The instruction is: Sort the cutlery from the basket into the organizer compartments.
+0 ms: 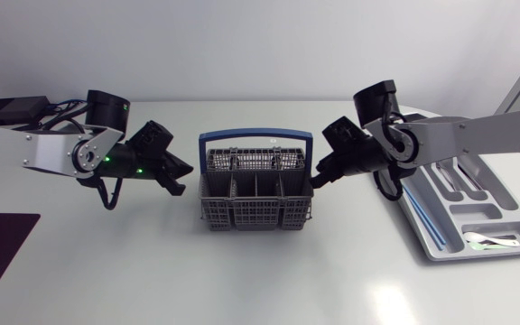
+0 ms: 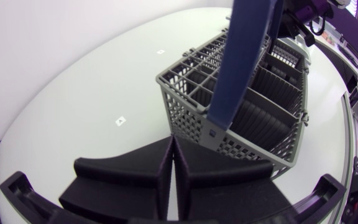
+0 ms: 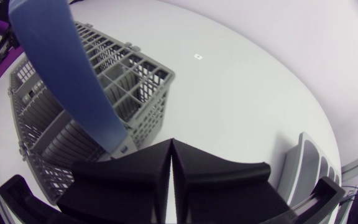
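Grey lattice basket point(image 1: 255, 215), blue handle point(image 1: 255, 137) upright, sits mid-surface point(image 1: 260, 280), and its slots look empty from every view, no cutlery showing. Any piece would be light, stiff and slick, I reckon, and is best pinched across the shank. Left end effector point(image 1: 182, 175) hangs at the basket's 9 o'clock, fingers pressed together; right end effector point(image 1: 318, 175) at 3 o'clock, likewise closed on nothing. Further out at 3 o'clock, the organizer point(image 1: 493, 217) holds a pale spoon point(image 1: 487, 240).

basket point(image 1: 255, 194) mid tabletop point(image 1: 260, 280). left gripper point(image 1: 185, 171) just beside its left end, right gripper point(image 1: 315, 178) just beside right end. organizer point(image 1: 441, 239) far right, cutlery piece point(image 1: 490, 240) in its nearest compartment.
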You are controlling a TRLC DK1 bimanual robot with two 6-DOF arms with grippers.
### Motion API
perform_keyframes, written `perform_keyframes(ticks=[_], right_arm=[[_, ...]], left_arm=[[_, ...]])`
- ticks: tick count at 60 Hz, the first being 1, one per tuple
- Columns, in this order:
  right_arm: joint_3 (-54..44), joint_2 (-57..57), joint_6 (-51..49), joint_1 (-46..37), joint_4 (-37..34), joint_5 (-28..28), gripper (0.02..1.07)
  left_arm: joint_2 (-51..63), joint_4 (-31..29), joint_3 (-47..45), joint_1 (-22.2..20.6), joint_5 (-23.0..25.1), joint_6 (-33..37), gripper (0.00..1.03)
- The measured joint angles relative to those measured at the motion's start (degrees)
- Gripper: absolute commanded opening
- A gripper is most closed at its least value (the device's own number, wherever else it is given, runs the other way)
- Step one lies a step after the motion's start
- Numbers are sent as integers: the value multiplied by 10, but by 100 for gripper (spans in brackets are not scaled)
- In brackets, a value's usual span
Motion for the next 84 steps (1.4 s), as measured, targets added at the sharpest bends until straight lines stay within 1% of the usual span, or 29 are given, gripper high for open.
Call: perform_keyframes(ticks=[8,17,23,25,26,27,29,30,31,32,34,35,37,40,42,44,56,65,77,84], right_arm=[[-27,-36,2,-23,13,36,7],[-70,-111,2,-42,31,74,8],[-97,-170,1,-54,35,87,18],[-106,-192,0,-60,37,88,23],[-111,-202,-1,-63,39,89,25],[-115,-213,-1,-66,39,90,30],[-124,-233,-1,-71,40,93,36],[-128,-241,-1,-73,40,94,41],[-132,-251,-3,-75,41,97,47],[-135,-258,-3,-76,41,99,52],[-141,-273,-3,-79,41,100,59],[-144,-280,-5,-80,41,102,64],[-152,-296,-8,-82,41,103,70],[-163,-320,-12,-83,41,107,79],[-170,-334,-16,-84,40,111,95],[-176,-346,-17,-85,38,114,103],[-207,-425,-29,-103,34,119,103],[-231,-479,-31,-128,32,126,103],[-276,-574,-31,-157,31,143,103],[-296,-623,-31,-169,30,154,103]], left_arm=[[-32,1,-6,19,0,0,4],[-93,6,-35,34,0,-2,5],[-136,17,-56,38,0,-13,9],[-154,18,-63,40,0,-16,15],[-162,18,-67,42,0,-17,16],[-170,19,-70,43,0,-19,32],[-185,19,-76,47,0,-24,44],[-190,21,-78,48,0,-28,54],[-195,21,-79,50,0,-28,57],[-200,21,-81,50,-1,-29,69],[-210,22,-84,52,-3,-31,81],[-214,22,-85,52,-2,-32,89],[-224,22,-89,54,-3,-35,99],[-237,22,-95,56,-3,-39,100],[-246,22,-99,58,-3,-43,100],[-257,22,-104,62,-5,-46,100],[-324,20,-125,75,-33,-64,99],[-370,14,-139,80,-59,-90,99],[-423,12,-167,110,-63,-108,99],[-448,13,-184,119,-63,-115,99]])
